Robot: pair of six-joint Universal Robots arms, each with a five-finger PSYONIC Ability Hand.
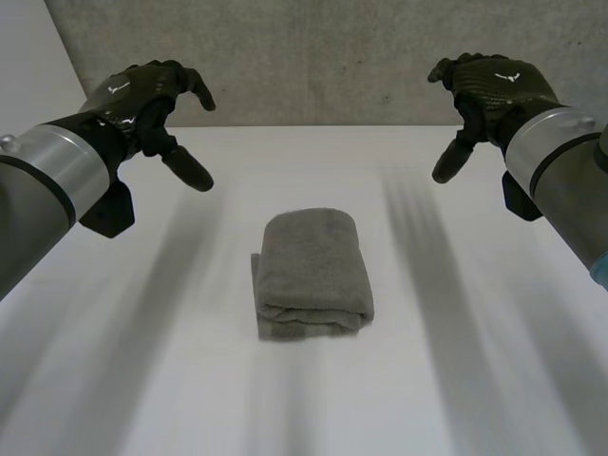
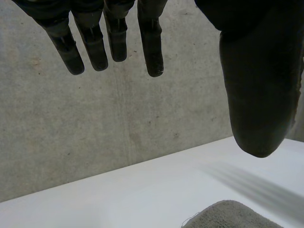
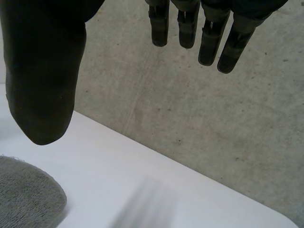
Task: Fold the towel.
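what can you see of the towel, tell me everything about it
The towel is grey, with a soft terry look. It is folded into a thick, compact bundle, longer than wide, with a rounded far end and layered edges showing at the near end. It lies flat near the middle of the white table. Only the table touches it: the left hand and right hand hang open above and beyond it, one to each side.

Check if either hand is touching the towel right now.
No: the left hand and the right hand hang open off to either side, while the folded towel lies alone on the table between them.
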